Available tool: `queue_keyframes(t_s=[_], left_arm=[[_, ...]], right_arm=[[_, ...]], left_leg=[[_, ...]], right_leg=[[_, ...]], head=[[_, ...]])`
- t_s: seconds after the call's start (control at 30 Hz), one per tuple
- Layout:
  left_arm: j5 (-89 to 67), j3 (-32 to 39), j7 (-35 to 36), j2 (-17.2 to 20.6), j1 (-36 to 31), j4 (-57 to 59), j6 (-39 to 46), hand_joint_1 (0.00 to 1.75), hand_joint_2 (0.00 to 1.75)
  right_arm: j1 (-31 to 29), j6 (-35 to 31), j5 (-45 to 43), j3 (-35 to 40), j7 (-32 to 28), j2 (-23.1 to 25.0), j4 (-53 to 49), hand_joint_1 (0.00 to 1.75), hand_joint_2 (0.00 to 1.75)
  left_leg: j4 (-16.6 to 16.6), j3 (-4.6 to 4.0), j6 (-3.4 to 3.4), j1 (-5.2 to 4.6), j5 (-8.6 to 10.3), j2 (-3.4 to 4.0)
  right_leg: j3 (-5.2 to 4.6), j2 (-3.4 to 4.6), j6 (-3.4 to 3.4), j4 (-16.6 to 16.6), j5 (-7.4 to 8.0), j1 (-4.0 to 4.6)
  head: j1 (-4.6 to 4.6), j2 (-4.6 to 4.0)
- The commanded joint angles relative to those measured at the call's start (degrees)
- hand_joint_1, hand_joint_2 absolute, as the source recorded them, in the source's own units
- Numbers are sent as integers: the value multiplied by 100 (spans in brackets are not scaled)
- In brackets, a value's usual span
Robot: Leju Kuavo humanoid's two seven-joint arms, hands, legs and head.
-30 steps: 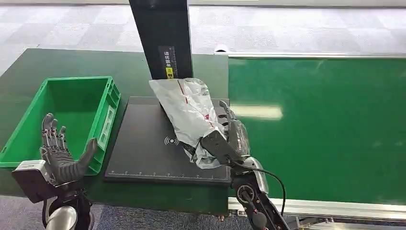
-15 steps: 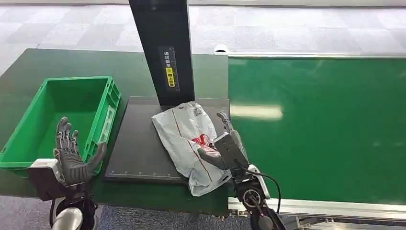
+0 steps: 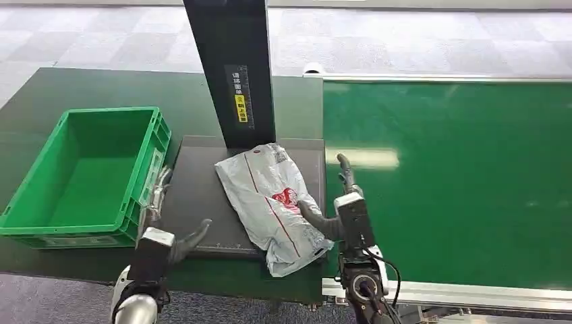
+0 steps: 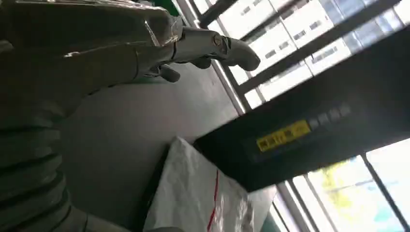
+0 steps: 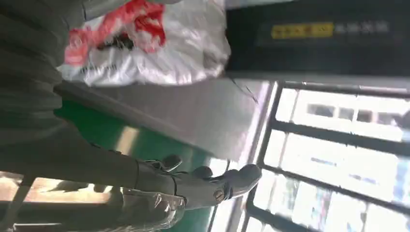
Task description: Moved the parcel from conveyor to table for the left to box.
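Head view: parcel (image 3: 273, 202) across the black pad's (image 3: 195, 196) right front corner, right hand (image 3: 337, 212) released beside it, left hand (image 3: 162, 226) spread empty at the front edge; wrist views, blurred: probably best gripped mid-bag before lifting to the green box (image 3: 40, 223).

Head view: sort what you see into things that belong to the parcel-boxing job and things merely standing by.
Part of the job:
parcel, lying on the black pad
green box, empty
conveyor belt
table
left hand, open beside the pad
right hand, open next to the parcel

Standing by:
black pad
black post with yellow label
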Motion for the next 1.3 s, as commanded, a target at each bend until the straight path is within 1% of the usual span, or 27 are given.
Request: queue_keyframes(t_s=[0.03, 0.07, 0.1, 0.13, 0.17, 0.23, 0.33, 0.4, 0.43, 0.47, 0.5, 0.53, 0.6, 0.7, 0.77, 0.87, 0.93, 0.97, 1.0, 1.07, 1.1, 1.13, 1.17, 1.2, 1.23, 1.27, 1.3], left_arm=[[-890, -1694, -40, 341, -1497, 2748, -300, 0, 175], [-1083, -1866, -46, 300, -1685, 3044, -241, 0, 175], [-1373, -2091, 4, 238, -1918, 3387, -141, 0, 175], [-1458, -2197, 17, 153, -2070, 3623, -132, 0, 175], [-1477, -2291, 11, 80, -2212, 3857, -178, 0, 175], [-1496, -2472, -43, -39, -2437, 4218, -302, 0, 175], [-1505, -2699, -173, -205, -2680, 4785, -377, 0, 175], [-1503, -2761, -183, -265, -2728, 4929, -397, 0, 175], [-1570, -2889, -173, -315, -2837, 5165, -445, 0, 175], [-1652, -2987, -163, -356, -2903, 5287, -383, 145, 175], [-1652, -2987, -163, -356, -2903, 5287, -383, 166, 175], [-1685, -3048, -151, -402, -2977, 5438, -306, 175, 175], [-1713, -3083, -148, -406, -3005, 5482, -240, 175, 175], [-1693, -3064, -118, -347, -3061, 5547, -80, 175, 175], [-1429, -2788, -130, -305, -2991, 5411, 177, 175, 175], [-1224, -2549, -160, -172, -2928, 5086, 340, 175, 175], [-1091, -2333, -184, -15, -2824, 4512, 564, 175, 175], [-1024, -2222, -164, 103, -2771, 4085, 595, 175, 175], [-1017, -2201, -97, 150, -2752, 3927, 490, 175, 175], [-960, -1928, -205, 260, -2639, 3176, 896, 175, 175], [-935, -1919, -52, 357, -2603, 2852, 695, 175, 175], [-892, -1683, -213, 349, -2518, 2405, 1116, 175, 175], [-632, -1457, -305, 355, -2413, 1901, 1244, 175, 175], [266, -1083, -560, 355, -2270, 1020, 1152, 175, 175], [205, -975, -516, 440, -2240, 557, 1215, 175, 175], [309, -710, -725, 530, -2194, -76, 1642, 175, 175], [338, -655, -524, 631, -2176, -347, 1499, 175, 175]], right_arm=[[740, -438, -305, -937, -529, -440, -1717, 0, 175], [781, -423, -339, -986, -540, -463, -1750, 0, 175], [829, -455, -376, -1049, -581, -470, -1789, 0, 175], [869, -476, -436, -1089, -624, -476, -1828, 0, 175], [909, -527, -471, -1130, -665, -474, -1881, 0, 175], [1000, -594, -539, -1187, -713, -452, -1995, 0, 175], [1085, -645, -542, -1207, -723, -415, -2097, 0, 175], [1097, -654, -540, -1208, -723, -391, -2108, 0, 175], [1099, -663, -539, -1220, -723, -366, -2106, 0, 175], [1109, -684, -536, -1245, -722, -338, -2115, 0, 175], [1109, -684, -536, -1245, -722, -338, -2115, 0, 175], [1129, -704, -533, -1278, -722, -317, -2143, 0, 175], [1145, -711, -528, -1291, -712, -307, -2147, 0, 175], [1195, -704, -505, -1327, -680, -285, -2159, 0, 175], [1218, -705, -482, -1351, -649, -250, -2135, 0, 175], [1251, -713, -445, -1391, -621, -211, -2122, 0, 175], [1282, -726, -429, -1456, -607, -167, -2121, 0, 175], [1295, -737, -412, -1489, -601, -160, -2123, 0, 175], [1296, -735, -403, -1496, -598, -160, -2124, 0, 175], [1329, -755, -403, -1538, -603, -174, -2133, 0, 175], [1344, -760, -396, -1554, -603, -180, -2143, 0, 175], [1382, -809, -395, -1591, -614, -179, -2157, 0, 175], [1436, -873, -392, -1626, -623, -184, -2188, 0, 175], [1530, -963, -392, -1674, -646, -202, -2230, 0, 175], [1568, -995, -399, -1692, -663, -217, -2243, 0, 175], [1625, -1054, -471, -1662, -750, -297, -2231, 0, 175], [1640, -1078, -467, -1685, -745, -291, -2210, 0, 175]], left_leg=[[-10, -1, 7, -5, 17, -54], [-7, 1, 5, -6, 10, -29], [-11, -1, 8, -4, 18, -48], [-8, 1, 6, -8, 13, -32], [-11, 0, 7, -5, 19, -52], [-8, 3, 7, -6, 16, -43], [-8, 8, 8, -6, 11, -19], [-4, 9, 5, -5, 7, -17], [-14, 13, 10, -4, 13, -23], [-2, 9, 4, -6, 4, -8], [-8, 13, 7, -5, 7, -13], [-7, 13, 7, -5, 8, -12], [-3, 11, 7, -4, 4, 3], [-5, 11, 6, -4, 7, 4], [-6, 14, 5, -4, 4, 13], [-9, 19, 4, -3, 4, 19], [-4, 16, 2, -3, 1, 21], [-8, 18, 3, -2, 2, 25], [-5, 16, 3, -4, 1, 22], [-4, 13, 3, -2, 1, 31], [0, 7, 3, -2, 1, 29], [4, 2, 2, -1, -1, 27], [2, 4, 2, -2, 1, 22], [4, 0, 2, 0, 0, 22], [12, -10, 4, 2, -4, 25], [13, -8, 6, 2, -6, 31], [16, -15, 3, 3, -5, 30]], right_leg=[[19, -64, 3, -12, -2, -4], [12, -37, 2, -6, -2, -5], [20, -63, 3, -14, 1, -2], [15, -45, 2, -8, 0, -7], [23, -68, 3, -14, 0, -4], [22, -58, 3, -12, 2, -5], [22, -35, 3, -14, 5, -5], [22, -32, 3, -8, 0, -5], [32, -48, 3, -24, 5, -2], [15, -18, 2, -4, 1, -6], [23, -31, 2, -13, 2, -3], [24, -31, 2, -13, 3, -4], [18, -14, 3, -9, 5, -3], [19, -14, 2, -11, 8, -3], [19, -4, 1, -10, 8, -3], [23, 1, 0, -12, 9, -2], [17, 8, 0, -5, 6, -2], [18, 7, -2, -10, 9, -1], [17, 7, -1, -5, 6, -3], [10, 14, -2, -4, 9, 0], [5, 13, -1, -1, 8, 0], [1, 12, -1, 3, 7, 1], [4, 9, 0, 2, 6, -1], [2, 8, 0, 2, 6, 1], [-6, 8, 0, 6, 4, 4], [-7, 10, 0, 7, 3, 4], [-14, 15, 0, 11, 5, 5]], head=[[0, 0], [0, 0], [0, 0], [0, 0], [0, 0], [-2, 0], [-2, 0], [-2, 0], [-2, 0], [-2, 0], [-2, 0], [0, 0], [-2, 0], [-2, 0], [-2, 0], [0, 0], [-2, 0], [-2, 0], [0, 0], [0, 0], [-4, 0], [0, 0], [-2, 0], [-2, 0], [-2, 0], [0, 0], [-2, 0]])
